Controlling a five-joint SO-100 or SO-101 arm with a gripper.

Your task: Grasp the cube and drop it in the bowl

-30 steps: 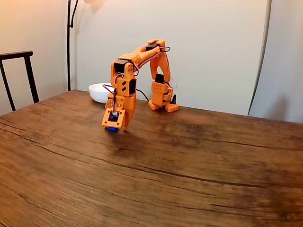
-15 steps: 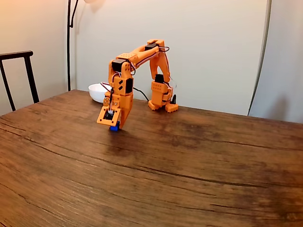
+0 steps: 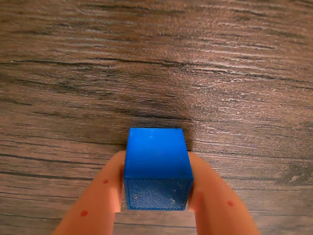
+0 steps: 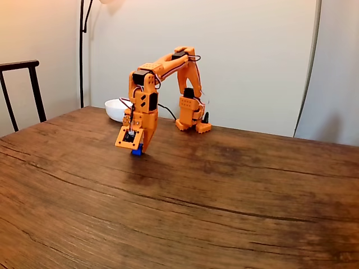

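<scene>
The two orange fingers [image 3: 100, 196] were pinching the cube [image 3: 156, 169] from both sides, one pad flat on each side face, and no gap showed between plastic and cube in the wrist view. In the fixed view the gripper [image 4: 135, 149] pointed down, and the cube [image 4: 136, 152] showed as a small blue spot at its tip, just above the table [image 4: 224, 213] or maybe touching it; I could not tell which.

The bowl [image 4: 116, 109] stood behind the arm, at about eleven o'clock from the gripper in the fixed view, near but clearly apart from it.

I judged that the carry was the risky part. The cube's faces looked smooth and the fingers were hard plastic, so it could slip out if the arm swung quickly. The cube also hung low, and it could knock the rim of the bowl if the arm did not lift enough before going over.

The cube was bright blue with sharp edges; its near face had a fine woven print pattern, and its top was plain and a little shiny. The fingers were rounded and matte. The table was dark brown wood with long, rough grain lines. The bowl was white, glossy and shallow.
</scene>
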